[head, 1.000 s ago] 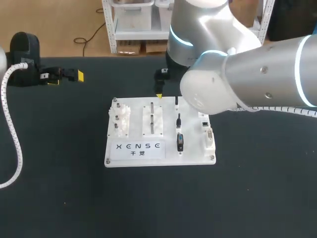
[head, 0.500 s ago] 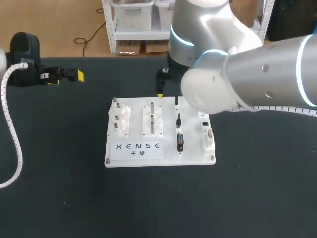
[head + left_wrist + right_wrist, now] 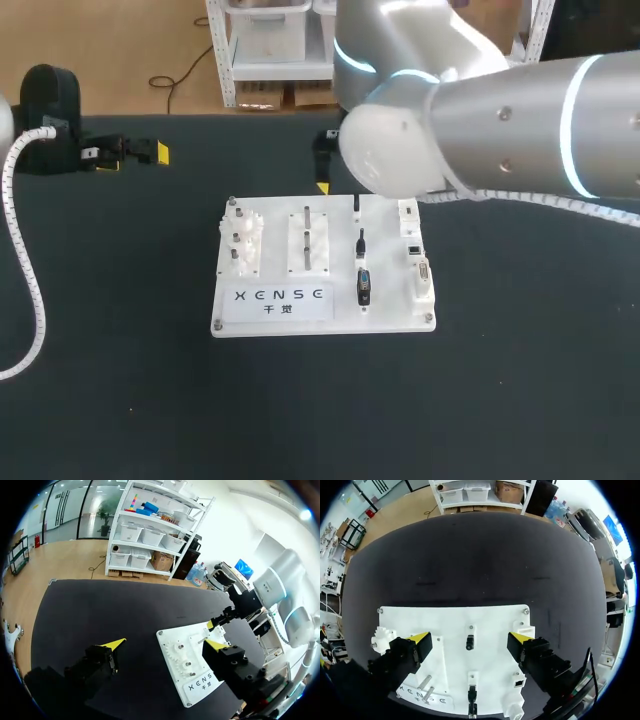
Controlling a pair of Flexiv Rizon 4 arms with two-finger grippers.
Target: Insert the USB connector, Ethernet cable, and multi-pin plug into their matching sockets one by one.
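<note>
Right pincer (image 3: 470, 639) hangs wide open over the white board (image 3: 342, 262), its yellow tips straddling the rear plug (image 3: 470, 642) without touching it, apparently lined up to take that one first. All three dark plugs (image 3: 362, 243) stand in a row down the board. None is in the sockets (image 3: 421, 272) along its right edge, so the job looks barely begun. The left pincer (image 3: 165, 644), also open and empty, sits at the far left of the black worktop (image 3: 120, 380), well apart from the board, likely parked to leave its partner room. Two lines of dark lettering (image 3: 280, 300) mark the board's front edge. Gears (image 3: 243, 240) and pegs (image 3: 308, 240) fill its left half.
</note>
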